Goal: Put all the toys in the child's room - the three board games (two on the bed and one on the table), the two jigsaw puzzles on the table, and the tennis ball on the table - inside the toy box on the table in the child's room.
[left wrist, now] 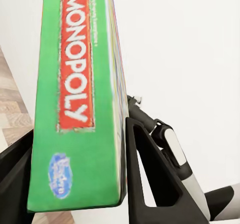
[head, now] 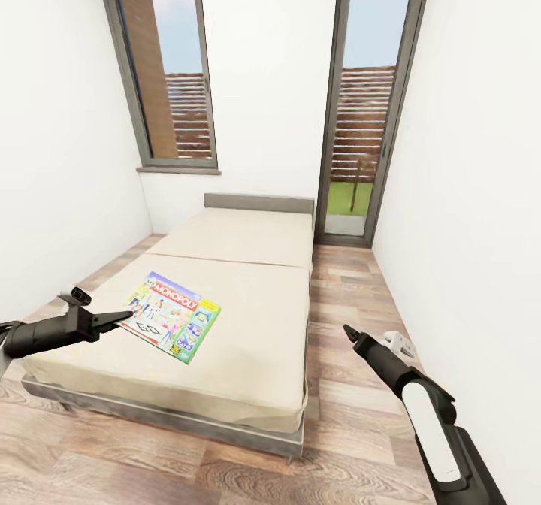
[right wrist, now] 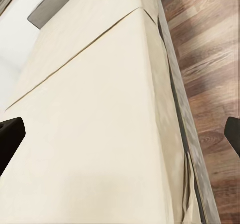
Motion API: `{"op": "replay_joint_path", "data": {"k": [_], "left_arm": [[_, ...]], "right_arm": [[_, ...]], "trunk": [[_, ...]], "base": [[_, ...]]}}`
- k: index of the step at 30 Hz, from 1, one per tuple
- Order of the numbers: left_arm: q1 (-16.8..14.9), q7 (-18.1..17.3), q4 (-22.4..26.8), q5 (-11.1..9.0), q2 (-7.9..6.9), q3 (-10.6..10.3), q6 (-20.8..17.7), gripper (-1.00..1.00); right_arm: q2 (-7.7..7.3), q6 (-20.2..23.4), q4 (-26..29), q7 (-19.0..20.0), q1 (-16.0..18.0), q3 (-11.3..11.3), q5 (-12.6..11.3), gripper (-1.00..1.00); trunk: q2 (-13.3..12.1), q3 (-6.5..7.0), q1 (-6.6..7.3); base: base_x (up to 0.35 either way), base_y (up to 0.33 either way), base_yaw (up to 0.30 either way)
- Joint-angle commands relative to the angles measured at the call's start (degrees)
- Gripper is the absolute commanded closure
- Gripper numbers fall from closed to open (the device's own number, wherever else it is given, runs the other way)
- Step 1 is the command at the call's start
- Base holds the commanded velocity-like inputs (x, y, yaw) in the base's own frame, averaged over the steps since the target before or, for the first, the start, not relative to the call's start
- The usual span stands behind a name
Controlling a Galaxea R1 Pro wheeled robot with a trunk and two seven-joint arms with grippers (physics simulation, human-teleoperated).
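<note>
Left pincer [head: 124, 316] is clamped on the near corner edge of the Monopoly box [head: 173, 316], fingers pressing top and underside. The left wrist view confirms it: the green side panel of the box [left wrist: 80, 109] sits squarely between two black fingers [left wrist: 150, 174]. The box lies over the near left part of the bed [head: 248, 325]; whether it rests on the mattress or is lifted just clear, I can't tell.

Right pincer [head: 350, 332] hangs beyond the bed's right edge above the wood floor [head: 353, 279], fingers spread wide with nothing between them, its camera looking down the mattress [right wrist: 100, 124].

Handling call: this box looks light and stiff, thin card, broad and flat. Held by one edge it will want to droop and swing, and the glossy print could slip in the grip. A deep bite across the short edge seems right, carried level or hanging straight down. Squeeze too hard and the lid may buckle.
</note>
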State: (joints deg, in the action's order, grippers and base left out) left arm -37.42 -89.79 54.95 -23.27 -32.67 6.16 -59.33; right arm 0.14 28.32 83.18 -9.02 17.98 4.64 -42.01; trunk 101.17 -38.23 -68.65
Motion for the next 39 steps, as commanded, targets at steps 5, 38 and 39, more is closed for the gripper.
{"op": "replay_joint_path", "data": {"k": [5, 38, 39], "left_arm": [[-0.02, -0.21, -0.02, -0.02, -0.45, -0.02, -0.62, 1.0], [-0.02, -0.21, -0.02, 0.13, -0.73, -0.07, -0.62, 1.0], [-0.02, -0.21, -0.02, 0.09, -0.73, -0.07, -0.6, 1.0]], "right_arm": [[0.0, 0.25, 0.12, -0.47, 0.02, 0.35, -0.53, -1.0], [0.03, 0.33, 0.32, -0.48, 0.02, 0.55, -0.46, -1.0], [0.03, 0.38, 0.47, -0.5, 0.03, 0.54, -0.53, -1.0]], "trunk": [[-1.99, 0.84, 1.11], [-15.23, 6.72, 8.36], [-15.63, 6.9, 8.58]], "base": [[0.0, 0.0, 0.0], [-0.033, 0.0, 0.152], [-0.004, 0.0, 0.057]]}}
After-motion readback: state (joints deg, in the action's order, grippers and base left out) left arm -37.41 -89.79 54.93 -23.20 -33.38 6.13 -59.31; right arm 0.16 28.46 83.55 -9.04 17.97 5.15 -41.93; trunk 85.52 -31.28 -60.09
